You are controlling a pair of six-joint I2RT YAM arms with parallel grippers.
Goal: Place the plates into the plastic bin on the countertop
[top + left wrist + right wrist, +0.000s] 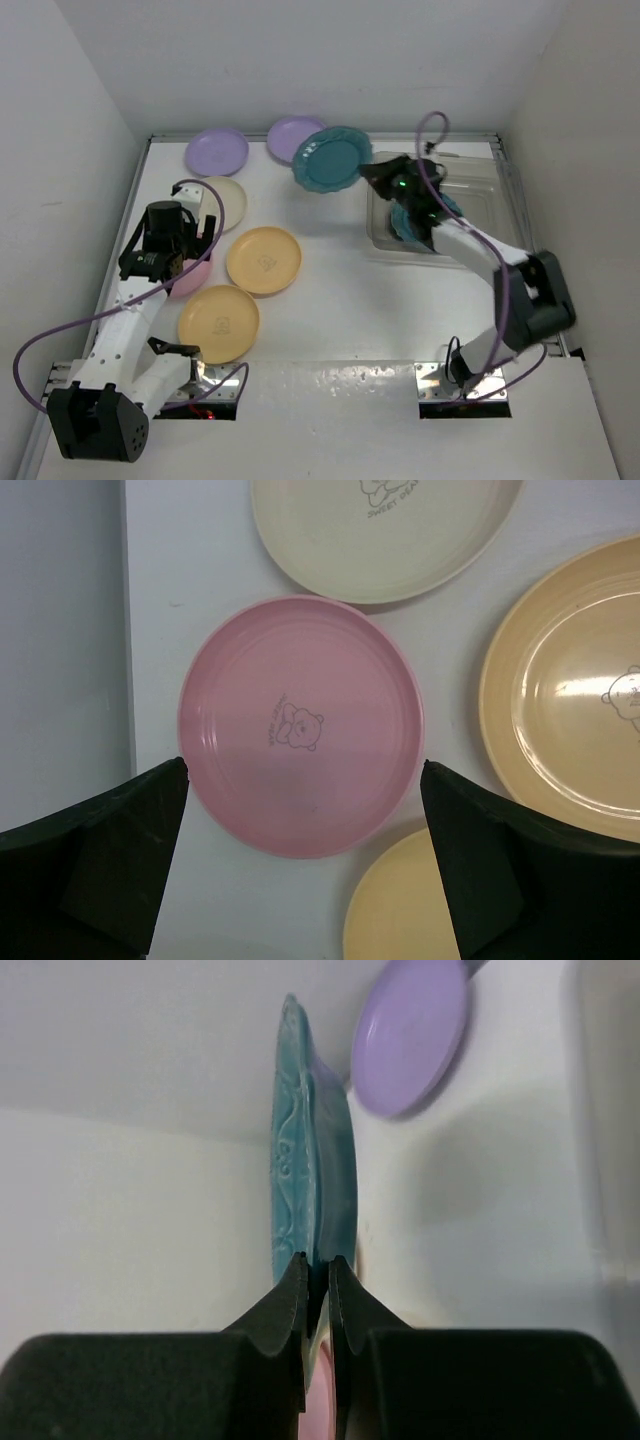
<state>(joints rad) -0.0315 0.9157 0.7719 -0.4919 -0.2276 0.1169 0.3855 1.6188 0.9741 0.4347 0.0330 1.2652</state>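
You are working over the bench (350, 325), where six plates (264, 260) are lying flat on the left half. The plastic bin (482, 192) is sitting at the right rear and is holding one dark teal plate (403, 225). The second teal plate (332, 158) is hanging clear of the bench just left of the bin: the right jaws are clamping its rim, probably so it can tip in. The left jaws are standing wide apart above the pink plate (300, 725), apparently readying the next pickup.

White walls (60, 150) hem the white countertop (350, 300) on three sides — soft light.
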